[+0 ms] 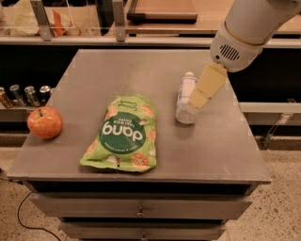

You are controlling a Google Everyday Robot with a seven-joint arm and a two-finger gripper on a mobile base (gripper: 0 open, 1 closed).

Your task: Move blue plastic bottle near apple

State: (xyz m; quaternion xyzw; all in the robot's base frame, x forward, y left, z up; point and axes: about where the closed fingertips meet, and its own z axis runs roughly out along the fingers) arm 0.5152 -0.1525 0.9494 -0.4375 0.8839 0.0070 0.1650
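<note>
The blue plastic bottle (pixel 185 100) lies on its side on the grey table (pixel 150 70), right of centre, white cap pointing away. The apple (pixel 44 122) sits near the table's left edge, red-orange with a short stem. The gripper (pixel 200 96), with pale yellow fingers (pixel 208 84), hangs from the white arm at the upper right. It is just above the bottle's right side and overlaps it in the camera view. I cannot tell whether it touches the bottle.
A green Dang chip bag (pixel 123 132) lies flat between the apple and the bottle. Several small metal cans (pixel 23 95) stand on a lower shelf at the left. A counter with a wooden board (pixel 162 9) runs behind the table. Drawers (pixel 141 207) are below the tabletop.
</note>
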